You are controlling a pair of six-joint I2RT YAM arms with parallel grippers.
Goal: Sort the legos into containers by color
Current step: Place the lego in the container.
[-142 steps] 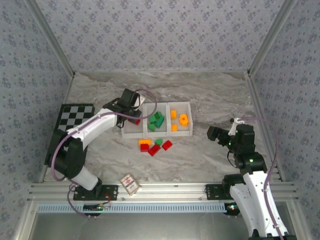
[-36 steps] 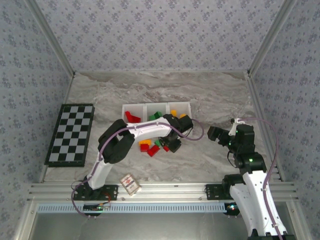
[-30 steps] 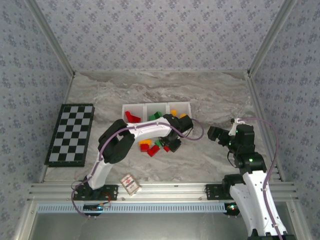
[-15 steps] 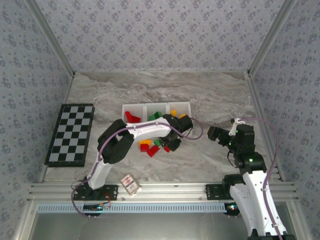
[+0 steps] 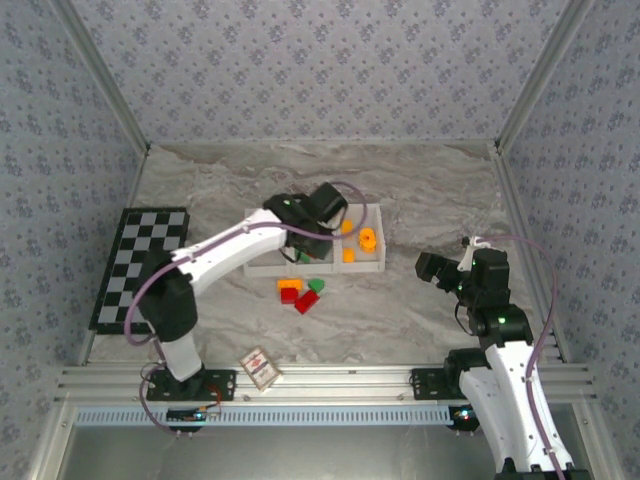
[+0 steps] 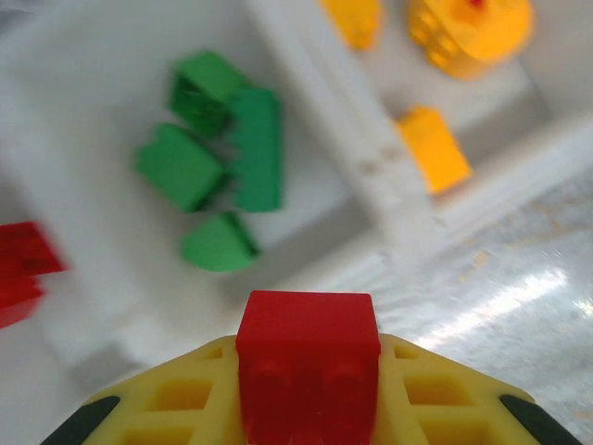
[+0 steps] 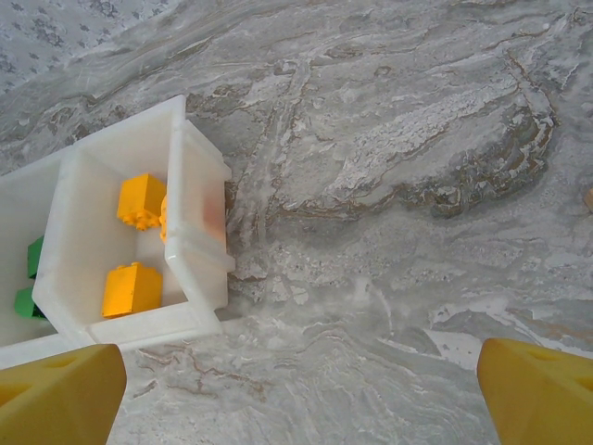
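Red brick (image 6: 308,357) sits pinched in the left hand (image 6: 308,408), clamped between its two yellow fingers (image 6: 171,399) with the studs facing the wrist camera. That hand hangs above the white tray (image 5: 268,267), over the front wall of the middle bin. In that middle bin lie four green bricks (image 6: 222,153), bunched close together. In the tray's right bin I can see the orange ring (image 5: 367,238) at the far side and two orange bricks (image 5: 347,241), one toward the back and one by the front wall. At the tray's left bin a blurred bit of red (image 6: 20,273) shows, too smeared to say how many pieces.

On the tabletop (image 5: 420,180) just in front of the tray four loose bricks lie near one another: an orange one (image 5: 291,284) touching a red one (image 5: 289,296), a green one (image 5: 316,285), and another red one (image 5: 307,302) nearest the arms.

Well to the right of the tray, the right hand (image 5: 432,268) hovers over bare marble with its fingers spread wide and nothing between them. A checkerboard (image 5: 140,265) lies to the left of the tray, and a small red-patterned card (image 5: 260,368) lies well in front of it.
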